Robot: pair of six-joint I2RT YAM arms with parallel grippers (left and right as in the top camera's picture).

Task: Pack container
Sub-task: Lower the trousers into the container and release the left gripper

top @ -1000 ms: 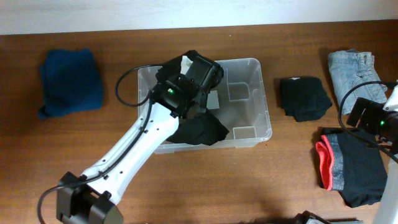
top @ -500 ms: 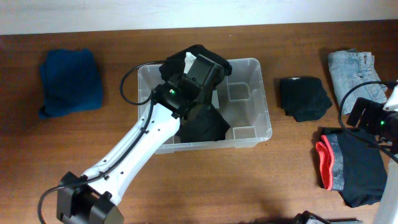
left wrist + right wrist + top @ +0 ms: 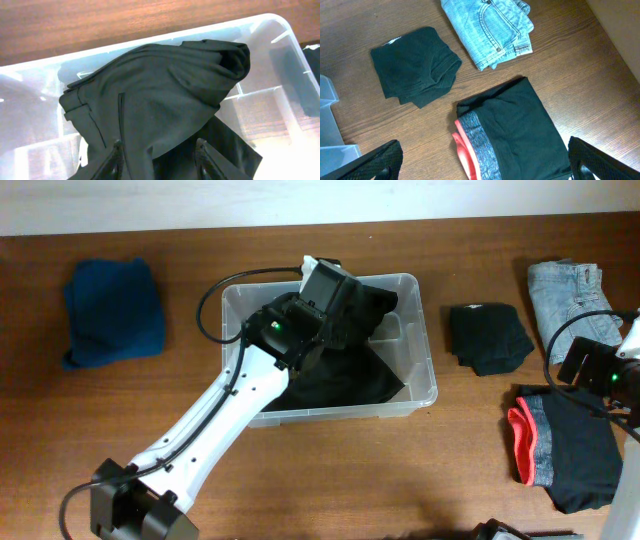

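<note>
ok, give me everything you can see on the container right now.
The container is a clear plastic rectangular tub with rounded corners, a rimmed edge and moulded ribs inside. It sits upright and open-topped on the wooden table, mid-table. A crumpled black garment fills most of it; the left gripper hangs over that, fingers apart.

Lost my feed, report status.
Left gripper open over black garment lying in large clear rectangular plastic tub. Right gripper open, empty, above folded black-and-red shorts. Nothing blocking.
</note>
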